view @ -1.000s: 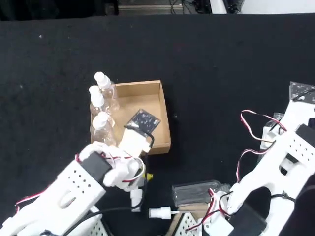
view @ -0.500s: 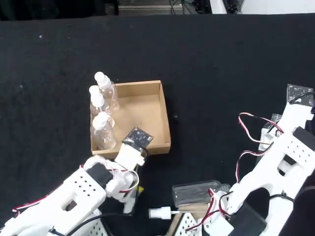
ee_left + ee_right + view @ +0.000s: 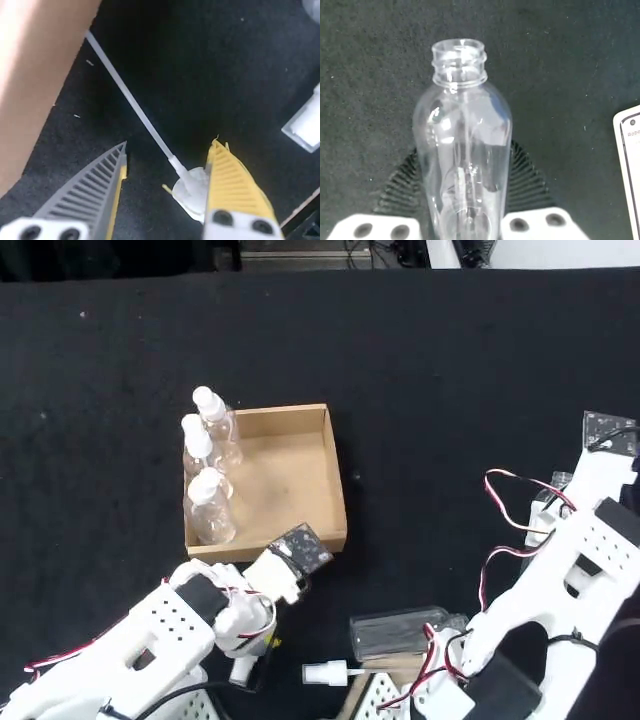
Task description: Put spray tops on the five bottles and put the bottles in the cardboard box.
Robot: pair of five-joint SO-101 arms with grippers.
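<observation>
Five bottles can be counted. Three wear white spray tops and stand upright in a row inside the cardboard box (image 3: 335, 480), along one side wall: a far bottle (image 3: 212, 420), a middle bottle (image 3: 198, 448) and a near bottle (image 3: 212, 515). A fourth, the lying bottle (image 3: 400, 635), rests on its side on the black worktop (image 3: 450, 370) near the front edge, outside the box, and its neck carries no top. The fifth, the held bottle (image 3: 462, 140), is clear and open-necked and sits in the right end effector (image 3: 465, 150), whose two dark ribbed fingers press against its body from both sides. Five spray tops can be counted: the three on the boxed bottles, one loose spray top (image 3: 322, 673) at the left end effector's fingers and another lying flat on the worktop just in front of the lying bottle. Its long thin tube stretches away from its head. The left end effector (image 3: 257, 658) hangs low over the worktop between the box's near wall and the front edge. Seen from its wrist, the left end effector (image 3: 170, 144) is partly open and grips nothing. The head of the loose spray top (image 3: 192, 189) at its fingers lies right against the inner side of the yellow finger (image 3: 232, 180), though whether they actually touch cannot be told, while the grey finger (image 3: 95, 185) stands well apart from it.
</observation>
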